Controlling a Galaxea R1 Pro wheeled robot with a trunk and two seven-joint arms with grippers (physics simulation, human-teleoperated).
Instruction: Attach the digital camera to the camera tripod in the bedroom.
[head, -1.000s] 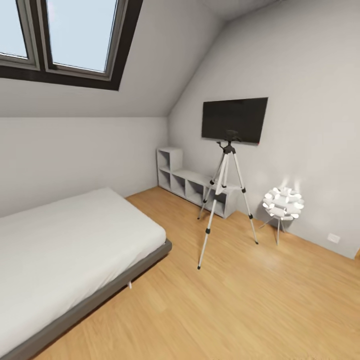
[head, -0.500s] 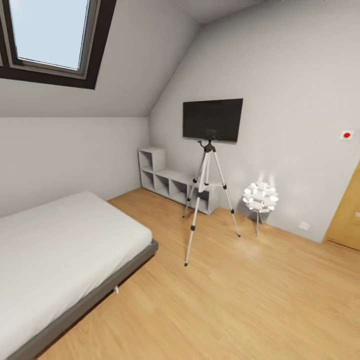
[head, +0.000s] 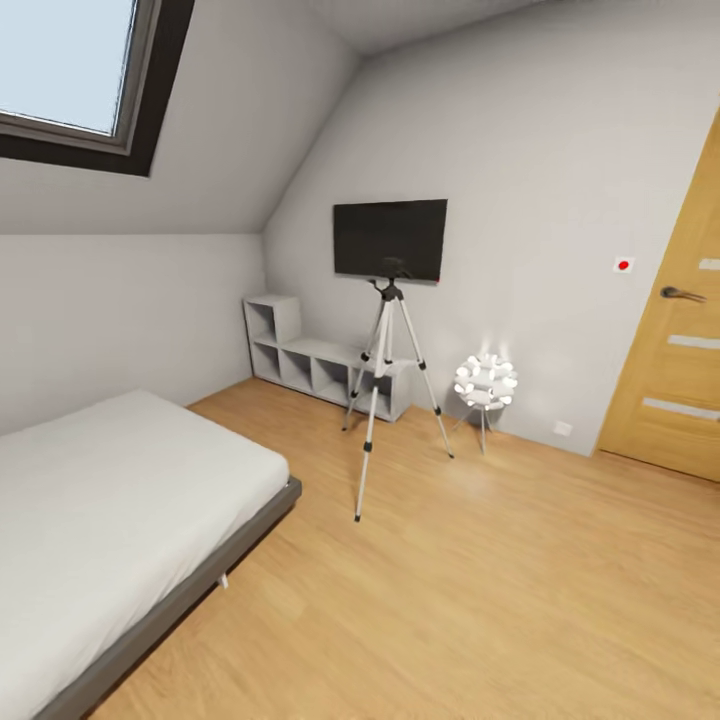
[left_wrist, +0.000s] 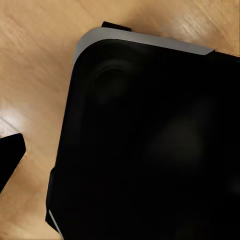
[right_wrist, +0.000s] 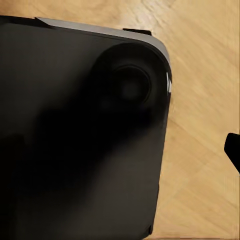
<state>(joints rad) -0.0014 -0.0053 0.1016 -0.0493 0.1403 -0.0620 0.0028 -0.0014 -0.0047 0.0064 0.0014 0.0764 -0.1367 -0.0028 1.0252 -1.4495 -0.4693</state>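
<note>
The camera tripod (head: 385, 385) stands on the light wooden floor of the bedroom, in the middle of the head view in front of the black wall TV (head: 390, 238). Its silver-white legs are spread and its black head (head: 390, 272) overlaps the TV's lower edge. The digital camera is out of view. In the left wrist view one dark fingertip (left_wrist: 9, 154) shows at the frame's edge beside the robot's black base (left_wrist: 150, 150). The right wrist view has a dark fingertip (right_wrist: 233, 149) beside the same black body (right_wrist: 80, 140). Neither view shows how the jaws stand.
A grey-framed white bed (head: 110, 520) fills the left foreground. Low grey cube shelves (head: 310, 360) line the wall behind the tripod. A white petal-shaped floor lamp (head: 485, 385) glows to its right. A wooden door (head: 680, 350) is at far right, a skylight (head: 70, 70) upper left.
The whole head view has swung to the right: the door has come into view and the skylight has slid toward the left edge. Nothing in the room has moved.
</note>
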